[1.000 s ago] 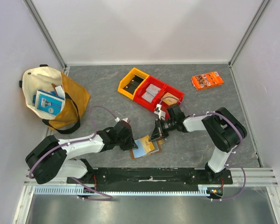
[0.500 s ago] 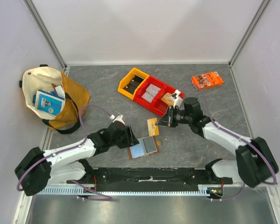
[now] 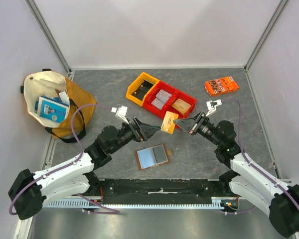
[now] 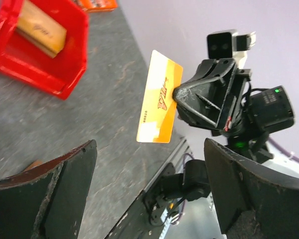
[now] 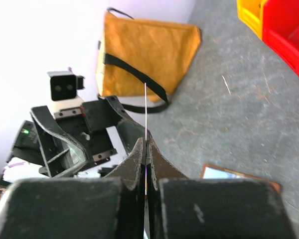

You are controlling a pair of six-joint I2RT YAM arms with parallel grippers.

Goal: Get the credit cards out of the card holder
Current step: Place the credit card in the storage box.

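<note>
The right gripper (image 3: 177, 121) is closed tight on an orange-gold card (image 3: 168, 122), pinching one long edge between its fingertips so the card sticks out ahead of it, lifted clear of the desk (image 3: 104, 94). In the right wrist view the card shows only as a thin line, edge on, running straight out from the shut fingers.

The left gripper (image 3: 153, 131) faces it from the opposite side with its fingers spread wide and nothing between them. The card hangs just ahead of those open fingers, in line with the gap, not touching either one.

The card holder (image 3: 153, 157) lies open and flat on the desk below and between the two grippers, on the side toward the arm bases, touched by neither. Inside it are a pale blue card (image 3: 147, 158) and, beside it, a grey card (image 3: 161, 155).

Beyond the grippers, farther from the bases, stand a red bin (image 4: 35, 74) and a yellow bin (image 3: 130, 94) side by side. An orange packet (image 3: 222, 85) lies well beyond the right gripper, and a cream and mustard tote bag (image 3: 79, 104) sits well off to the left gripper's outer side.
</note>
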